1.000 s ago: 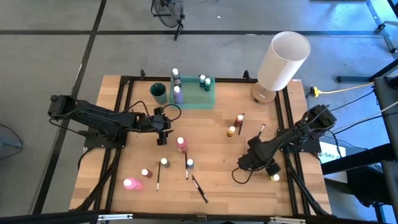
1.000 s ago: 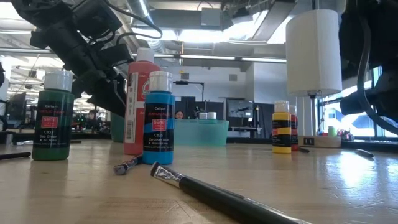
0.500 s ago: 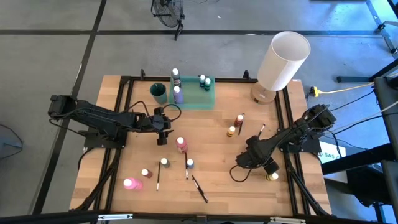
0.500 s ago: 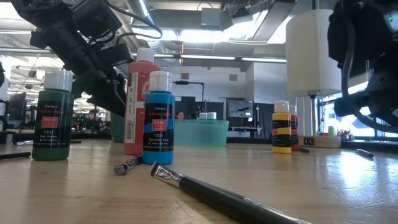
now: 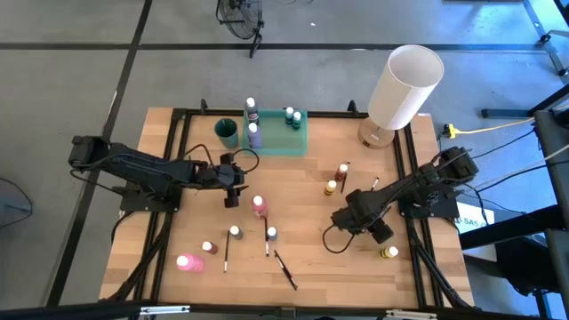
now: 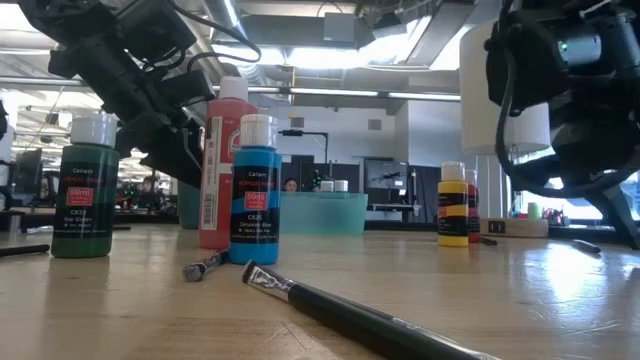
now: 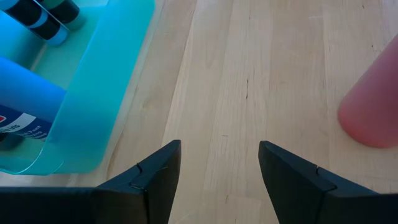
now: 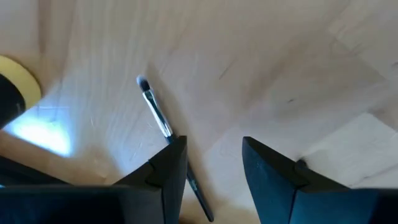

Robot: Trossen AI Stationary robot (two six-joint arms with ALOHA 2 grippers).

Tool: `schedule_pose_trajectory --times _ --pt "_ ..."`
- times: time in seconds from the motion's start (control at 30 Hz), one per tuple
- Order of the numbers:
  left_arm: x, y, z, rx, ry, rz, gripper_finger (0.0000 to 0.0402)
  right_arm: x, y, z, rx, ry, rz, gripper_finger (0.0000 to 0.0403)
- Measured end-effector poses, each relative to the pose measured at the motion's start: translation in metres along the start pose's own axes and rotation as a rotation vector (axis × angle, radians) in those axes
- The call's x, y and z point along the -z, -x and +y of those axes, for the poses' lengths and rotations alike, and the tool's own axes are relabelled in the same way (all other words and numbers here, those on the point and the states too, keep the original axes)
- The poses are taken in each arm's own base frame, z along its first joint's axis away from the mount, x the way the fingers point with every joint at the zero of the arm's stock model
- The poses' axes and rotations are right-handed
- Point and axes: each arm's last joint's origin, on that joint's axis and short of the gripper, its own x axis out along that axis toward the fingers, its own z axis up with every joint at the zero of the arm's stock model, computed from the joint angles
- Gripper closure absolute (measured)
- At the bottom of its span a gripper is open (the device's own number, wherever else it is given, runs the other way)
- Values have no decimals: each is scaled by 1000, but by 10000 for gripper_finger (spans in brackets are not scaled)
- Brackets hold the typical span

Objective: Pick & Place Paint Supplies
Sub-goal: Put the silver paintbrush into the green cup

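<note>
- On the right half of the table (image 5: 302, 178), the right gripper (image 5: 342, 220) hangs low over bare wood, its jaws spread with nothing between them.
- Just beside it, toward the far-right, lies a thin paintbrush (image 8: 163, 124) — in the right wrist view its pale bristle tip points away from the fingers (image 8: 166, 168) and its dark handle runs back under one of them, so its long axis runs roughly along the gripper's reach, not across the gap.
- My reading is that a pick of this brush needs the jaws shifted sideways over the handle and turned so they close across it; as they stand, the brush is off to one side of the gap, not inside it.
- Near the middle of the table, the left gripper (image 5: 231, 185) waits with jaws spread and empty; the pink bottle (image 5: 259, 206) stands just to its near-right and the green tray (image 5: 298, 142), already holding several bottles, lies on its far side.
- More bottles and brushes stand and lie loose along the near-left; the yellow bottle (image 5: 389, 252) sits near the right edge, on the near side of the right gripper.
- For the brush, the right arm is plainly the nearer one — the left is well apart from it.
</note>
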Motion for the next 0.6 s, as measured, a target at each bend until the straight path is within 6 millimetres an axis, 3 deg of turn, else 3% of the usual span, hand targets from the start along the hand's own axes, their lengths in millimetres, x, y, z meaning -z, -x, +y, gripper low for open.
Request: schedule_pose_trajectory --times 0.3,0.6 --pt "0 0 0 0 0 0 190 0 4 3 -119 -7 -57 247" --pt "0 0 0 0 0 0 190 1 8 4 -120 13 -88 247"
